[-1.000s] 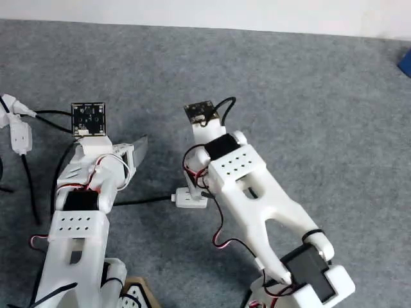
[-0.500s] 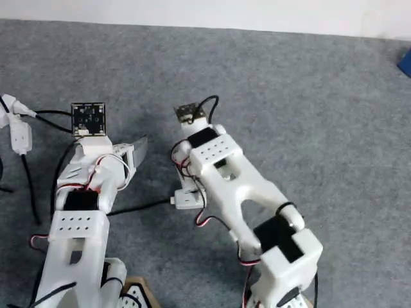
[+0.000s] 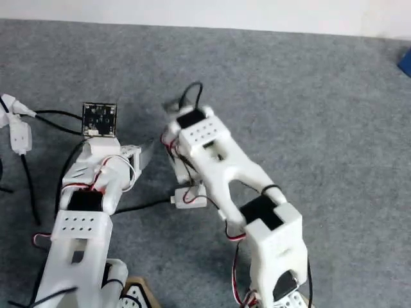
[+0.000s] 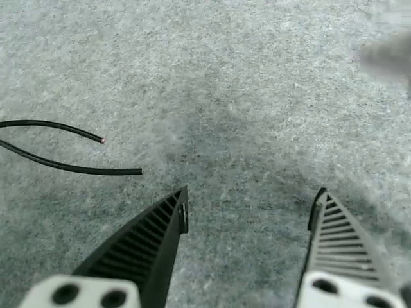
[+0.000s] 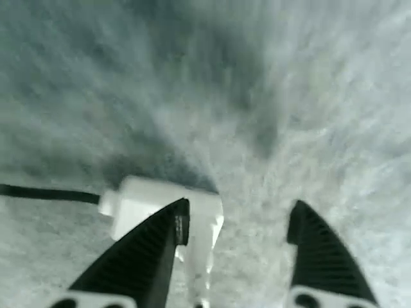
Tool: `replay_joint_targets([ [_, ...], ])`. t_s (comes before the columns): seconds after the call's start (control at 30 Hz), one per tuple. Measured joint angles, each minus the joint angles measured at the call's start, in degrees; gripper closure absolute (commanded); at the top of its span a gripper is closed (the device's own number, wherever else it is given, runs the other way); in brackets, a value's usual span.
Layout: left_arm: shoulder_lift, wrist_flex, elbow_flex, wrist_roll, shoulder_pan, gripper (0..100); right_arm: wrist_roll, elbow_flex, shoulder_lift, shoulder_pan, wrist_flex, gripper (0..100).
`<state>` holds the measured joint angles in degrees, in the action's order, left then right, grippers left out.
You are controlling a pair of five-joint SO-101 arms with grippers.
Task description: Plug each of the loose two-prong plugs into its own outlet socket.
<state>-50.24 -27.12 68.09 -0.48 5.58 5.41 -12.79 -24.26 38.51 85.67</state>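
A white outlet socket [image 5: 160,202] on a black cord [image 5: 45,192] lies on the grey carpet. My right gripper [image 5: 237,218] hangs open just above it, one finger [image 5: 154,244] overlapping the socket's edge. From above, the same socket [image 3: 188,198] pokes out from under the right arm [image 3: 205,144]. My left gripper [image 4: 247,205] is open over bare carpet, with two loose black wire ends [image 4: 138,171] off to one side. From above, one of its fingers [image 3: 146,149] shows beside the right arm.
White plug or socket pieces [image 3: 18,131] with black cords lie at the far left edge. A blue object [image 3: 404,61] sits at the right edge. Open carpet stretches across the back and right.
The right arm has swung left and folded in over the white socket. The left arm's wrist has shifted slightly right in the picture.
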Motion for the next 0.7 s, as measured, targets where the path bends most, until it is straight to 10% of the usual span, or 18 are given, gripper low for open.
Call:
replay_joint_targets([
  [0.33, 0.00, -1.93, 0.00, -5.36, -3.16, 69, -0.26, -35.69, 2.81, -7.03, 14.07, 72.8],
  [0.7, 8.97, -31.21, -15.30, -21.01, -18.29, 69, -10.11, -13.27, 22.33, -24.53, 14.07, 72.8],
])
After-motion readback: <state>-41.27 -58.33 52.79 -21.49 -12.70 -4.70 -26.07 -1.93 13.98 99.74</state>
